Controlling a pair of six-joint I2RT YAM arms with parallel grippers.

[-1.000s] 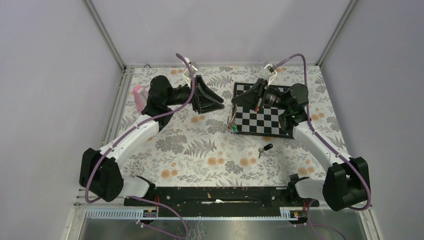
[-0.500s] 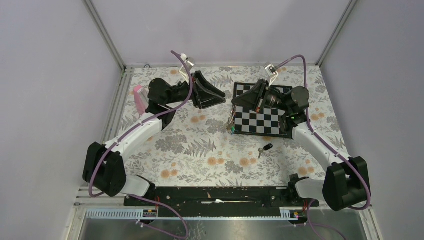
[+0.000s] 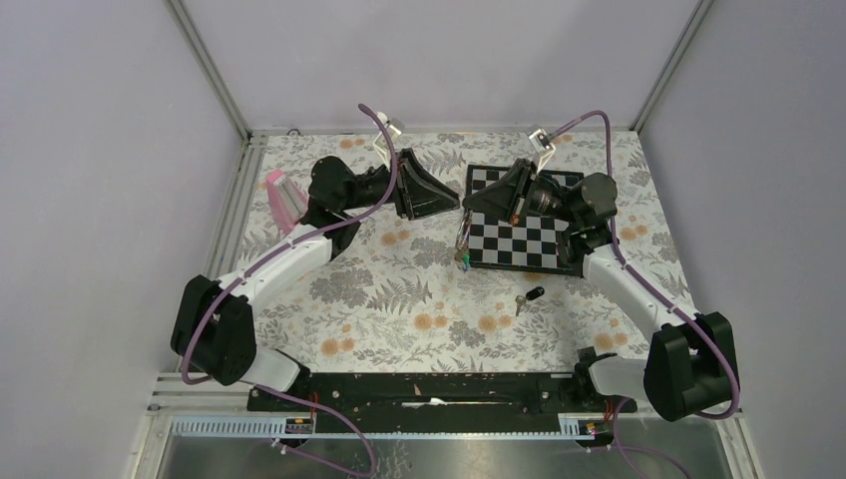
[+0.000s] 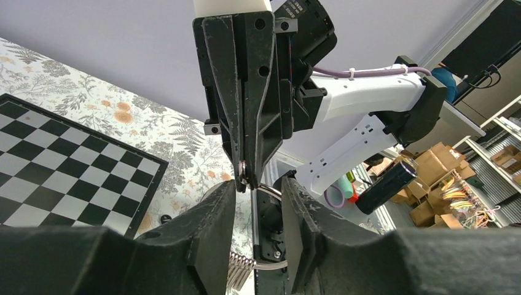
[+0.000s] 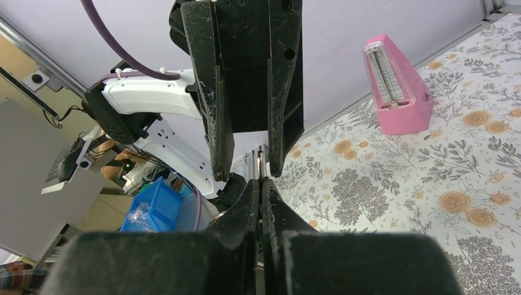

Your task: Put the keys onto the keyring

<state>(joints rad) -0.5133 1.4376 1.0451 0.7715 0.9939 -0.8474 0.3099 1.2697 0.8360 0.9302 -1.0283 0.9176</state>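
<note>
My right gripper point(image 3: 468, 208) is shut on the keyring point(image 3: 462, 239), a bunch of thin silver rings hanging from its tip, with coloured tags point(image 3: 465, 258) dangling above the chessboard's left edge. In the right wrist view its fingers point(image 5: 246, 209) pinch a thin wire edge. My left gripper point(image 3: 455, 205) faces it tip to tip, open, its jaws on either side of one silver ring point(image 4: 271, 265); I cannot tell whether the pads touch it. A key point(image 3: 529, 296) with a black head lies on the floral cloth in front of the board.
A black-and-white chessboard point(image 3: 534, 244) lies at the right rear, under the right arm. A pink metronome point(image 3: 282, 200) stands at the left edge, behind the left arm. Grey walls and metal posts close in the table.
My left gripper has moved right, up to the right gripper's tip, and its jaws have narrowed around the ring. The right arm, the keyring and the key on the cloth have stayed put.
</note>
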